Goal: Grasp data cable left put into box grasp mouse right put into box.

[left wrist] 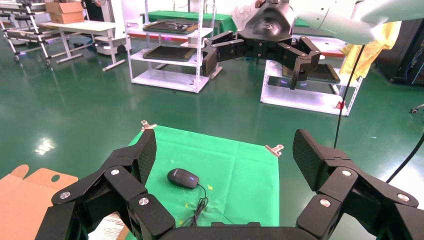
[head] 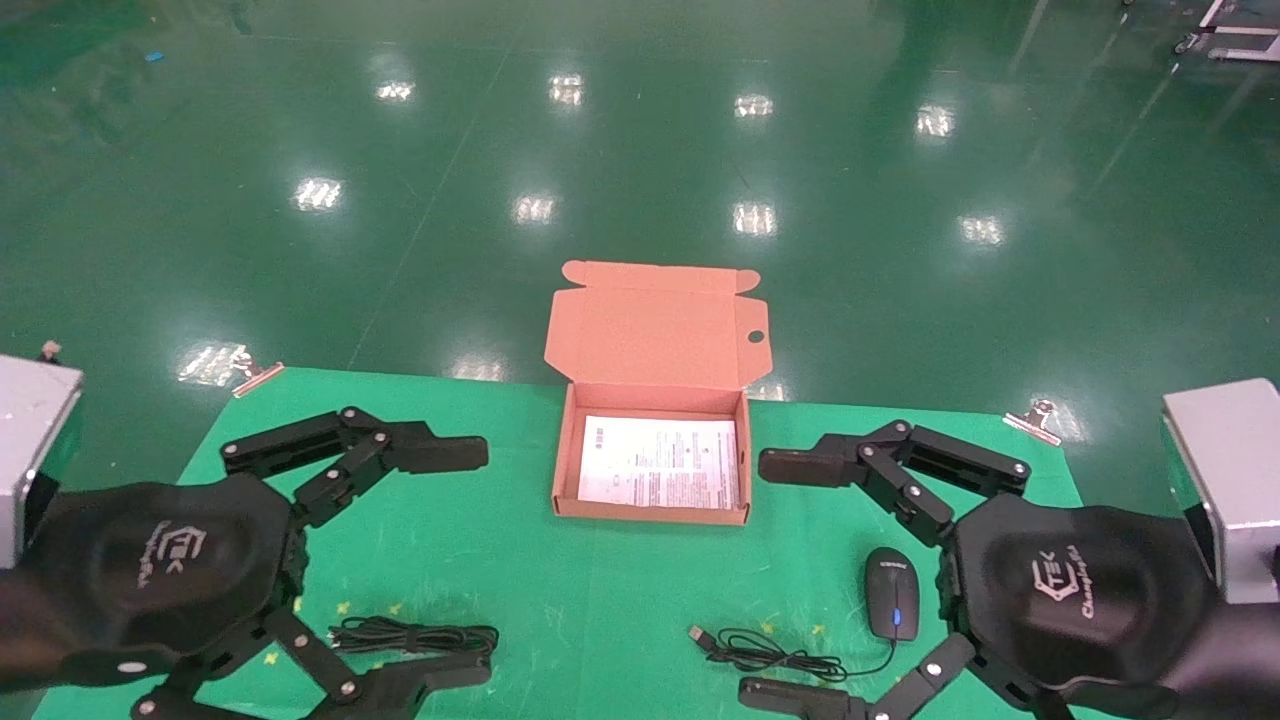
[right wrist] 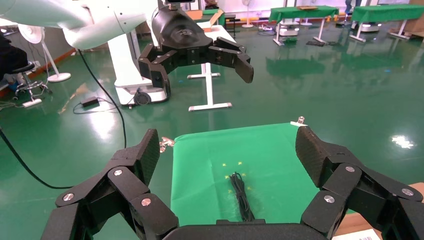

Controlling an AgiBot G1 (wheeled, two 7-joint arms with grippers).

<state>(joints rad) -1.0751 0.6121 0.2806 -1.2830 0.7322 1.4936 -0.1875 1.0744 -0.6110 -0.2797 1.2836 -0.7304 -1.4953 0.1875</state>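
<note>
The brown cardboard box (head: 650,513) stands open at mid-table, its lid (head: 655,325) tilted back and a white printed sheet inside. Near the front left lies the strapped black data cable (head: 415,636), also seen in the right wrist view (right wrist: 241,195). The black mouse (head: 892,592) with its blue-lit wheel rests at the front right (left wrist: 182,178), its cord and USB plug (head: 760,650) trailing toward the middle. My left gripper (head: 488,562) hovers open above the cable's side of the table (left wrist: 225,160). My right gripper (head: 752,578) hovers open beside the mouse (right wrist: 227,150). Neither holds anything.
A green cloth (head: 600,600) covers the small table, held by metal clips (head: 258,375) at its far corners (head: 1035,420). Beyond the edges is glossy green floor. White shelving racks (left wrist: 170,50) stand far off in the room.
</note>
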